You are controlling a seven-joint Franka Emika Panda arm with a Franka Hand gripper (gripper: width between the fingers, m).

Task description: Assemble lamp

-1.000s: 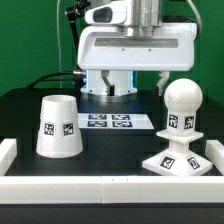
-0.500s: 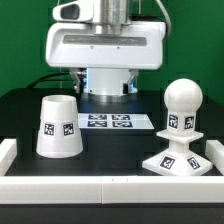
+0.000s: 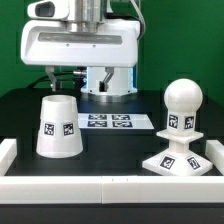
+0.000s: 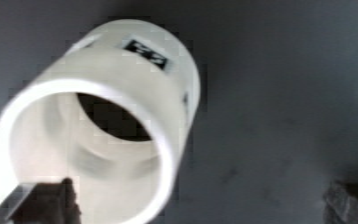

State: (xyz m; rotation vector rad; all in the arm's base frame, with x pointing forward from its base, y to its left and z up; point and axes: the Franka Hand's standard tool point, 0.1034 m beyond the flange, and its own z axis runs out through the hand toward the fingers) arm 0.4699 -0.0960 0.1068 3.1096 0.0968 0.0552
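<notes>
Shade waiting on the worktop, arm hanging over it, bulb already on its base.

The shade (image 3: 58, 127) looks like thin, hollow white plastic: light, rigid, smooth enough to slip, so I'd pinch across its rim or wall rather than squeeze hard. It stands upright near the exterior view's left, wide mouth down, narrow end up, its long axis vertical; two tags face the camera. In the wrist view the shade (image 4: 114, 130) fills the left half of the picture, and we look into its hollow. Well apart, toward the exterior view's right, the bulb (image 3: 184, 100) sits upright on the square base (image 3: 180, 161). Between them, farther back, lies the marker board (image 3: 115, 122). The pincer (image 4: 43, 203) shows a dark fingertip beside the shade's wall; it stands wide open, and it seems to hold nothing.
</notes>
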